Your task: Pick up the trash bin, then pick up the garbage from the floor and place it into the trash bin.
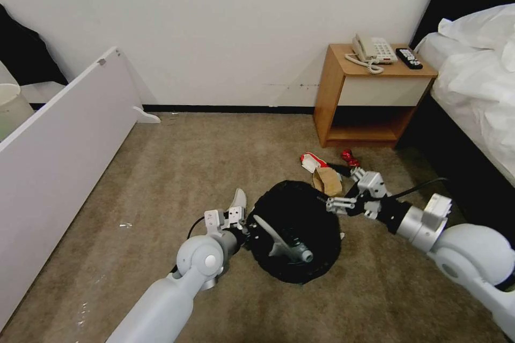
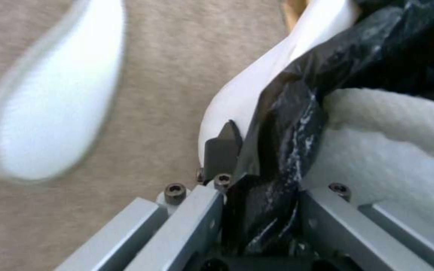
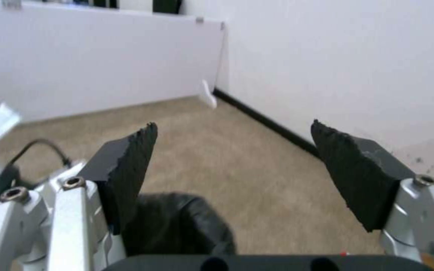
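Currently the trash bin [image 1: 300, 230] is held above the carpet, its bag-lined rim clamped in the left gripper [image 2: 242, 165], a slipper [image 1: 276, 236] inside. The right gripper [image 1: 348, 193] hovers at the far rim, jaws spread wide, empty. Advisable: keep the bin level and descend squarely over the brown paper bag [image 1: 328, 181].

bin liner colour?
Black, crinkled plastic over the trash bin; left wrist view shows it best.
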`<state>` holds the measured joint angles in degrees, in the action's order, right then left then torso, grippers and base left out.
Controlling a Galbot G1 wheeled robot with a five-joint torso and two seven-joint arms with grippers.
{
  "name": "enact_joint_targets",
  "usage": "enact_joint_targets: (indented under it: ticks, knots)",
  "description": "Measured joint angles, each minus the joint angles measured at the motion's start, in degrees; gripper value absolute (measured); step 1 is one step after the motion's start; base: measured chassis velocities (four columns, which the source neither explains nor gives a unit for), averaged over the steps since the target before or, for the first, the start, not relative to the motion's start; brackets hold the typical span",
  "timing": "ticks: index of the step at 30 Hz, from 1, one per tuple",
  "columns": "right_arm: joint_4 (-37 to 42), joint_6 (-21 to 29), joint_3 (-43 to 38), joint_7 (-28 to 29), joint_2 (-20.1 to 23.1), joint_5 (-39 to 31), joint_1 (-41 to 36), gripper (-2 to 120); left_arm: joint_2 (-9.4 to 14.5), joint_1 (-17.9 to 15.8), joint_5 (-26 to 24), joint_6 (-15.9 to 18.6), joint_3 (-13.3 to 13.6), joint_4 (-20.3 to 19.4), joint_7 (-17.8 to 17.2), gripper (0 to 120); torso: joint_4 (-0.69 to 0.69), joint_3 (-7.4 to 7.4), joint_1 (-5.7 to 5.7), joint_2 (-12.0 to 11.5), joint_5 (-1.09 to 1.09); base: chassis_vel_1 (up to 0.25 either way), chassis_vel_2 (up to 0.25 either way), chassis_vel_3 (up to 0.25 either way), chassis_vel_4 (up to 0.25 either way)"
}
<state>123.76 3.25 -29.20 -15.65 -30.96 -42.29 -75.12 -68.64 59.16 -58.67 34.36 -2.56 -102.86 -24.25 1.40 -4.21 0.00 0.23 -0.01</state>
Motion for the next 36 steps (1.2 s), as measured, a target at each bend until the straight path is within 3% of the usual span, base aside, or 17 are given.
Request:
enact_joint_targets:
  ticks: [11,29,32,36]
  knots:
    - [1.58,-0.83,-1.19,4.49,-2.47,-4.8,2.76,82,2.27,3.24,7.92,-2.13,-5.26,-0.42,-0.07,0,0.0,0.0,0.0,0.0,0.0,0.0,0.0,0.0,0.0]
    - [0.87,-1.21,-1.79,7.47,-7.09,-5.77,1.46,81,3.19,5.34,13.63,-4.2,-8.68,-0.3,-0.69,0,0.0,0.0,0.0,0.0,-0.01,0.0,0.0,0.0,0.0]
    - [-1.35,1.5,-0.34,11.85,-9.88,-3.06,-0.46,82,4.31,6.41,14.38,-4.46,-12.15,-0.93,-0.55,0,0.0,-0.01,0.0,0.0,0.0,0.0,0.0,0.0,0.0]
    - [-3.27,4.12,1.14,14.85,-11.85,-0.31,-1.46,86,5.18,7.41,14.95,-4.7,-14.32,-1.59,-0.07,0,0.0,-0.01,0.0,0.0,0.02,0.0,0.0,0.0,0.0]
